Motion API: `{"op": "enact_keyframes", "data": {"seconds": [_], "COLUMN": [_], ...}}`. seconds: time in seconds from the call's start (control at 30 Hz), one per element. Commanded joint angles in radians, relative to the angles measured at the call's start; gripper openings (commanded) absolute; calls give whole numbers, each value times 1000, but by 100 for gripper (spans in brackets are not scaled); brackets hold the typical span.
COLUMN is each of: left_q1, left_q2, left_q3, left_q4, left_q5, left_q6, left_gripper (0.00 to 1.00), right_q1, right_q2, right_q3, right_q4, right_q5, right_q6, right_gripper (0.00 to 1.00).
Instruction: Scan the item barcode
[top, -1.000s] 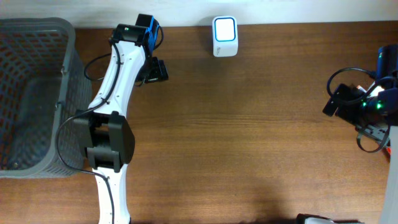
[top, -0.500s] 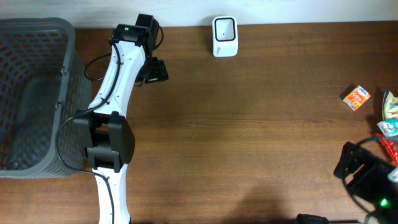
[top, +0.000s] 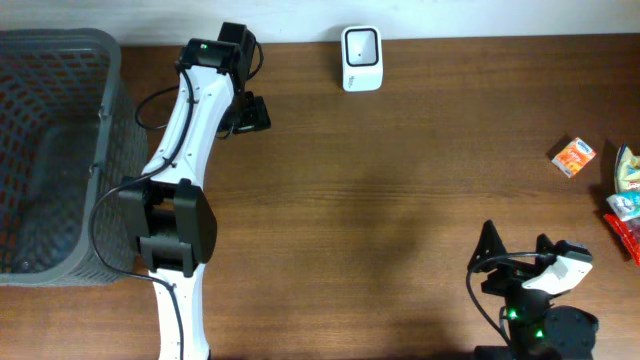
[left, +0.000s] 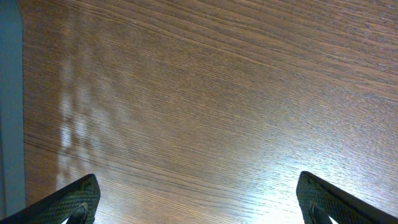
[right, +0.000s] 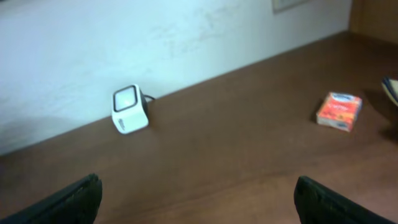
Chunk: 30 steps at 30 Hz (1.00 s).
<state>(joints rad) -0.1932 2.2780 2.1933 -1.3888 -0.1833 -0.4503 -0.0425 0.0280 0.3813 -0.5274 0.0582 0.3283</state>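
Hovering at near table (top: 400, 200) edge, right hand (top: 516, 248) spread empty (left hand (left: 199, 202) likewise), open wood toward scanner (top: 361, 45)

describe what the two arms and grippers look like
Left arm: white links, black joint housings, a black cable looped alongside. Right arm: black, with a white part and a green light. Left gripper and right gripper have dark, wedge-shaped fingers.

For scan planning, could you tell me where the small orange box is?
Overhead view: the small orange box lies near the right edge of the wooden table, beside colourful packets.
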Motion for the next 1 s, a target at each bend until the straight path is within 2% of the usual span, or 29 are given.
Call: {"op": "enact_keyframes", "data": {"seconds": [0.0, 0.1, 0.43, 0.53, 0.63, 0.97], "left_q1": [6, 6, 6, 6, 6, 6], "left_q2": [0, 0, 0, 0, 0, 0], "left_q3": [-1, -1, -1, -1, -1, -1], "left_q4": [-1, -1, -1, 0, -1, -1], "left_q5": [3, 3, 3, 3, 3, 3], "left_q6": [-9, -9, -9, -9, -9, -9], "left_gripper": [99, 99, 99, 99, 99, 99], "right_q1": [31, 30, 31, 30, 30, 30], "right_q2": [-24, -24, -24, -25, -25, -24], "right_q3": [-40, -64, -354, -376, -376, -376], "right_q4": [55, 122, 540, 538, 441, 446], "right_q5": [0, -2, -23, -43, -43, -47], "right_q6": [-65, -142, -141, -143, -164, -164], "right_gripper": [98, 98, 98, 99, 98, 99]}}
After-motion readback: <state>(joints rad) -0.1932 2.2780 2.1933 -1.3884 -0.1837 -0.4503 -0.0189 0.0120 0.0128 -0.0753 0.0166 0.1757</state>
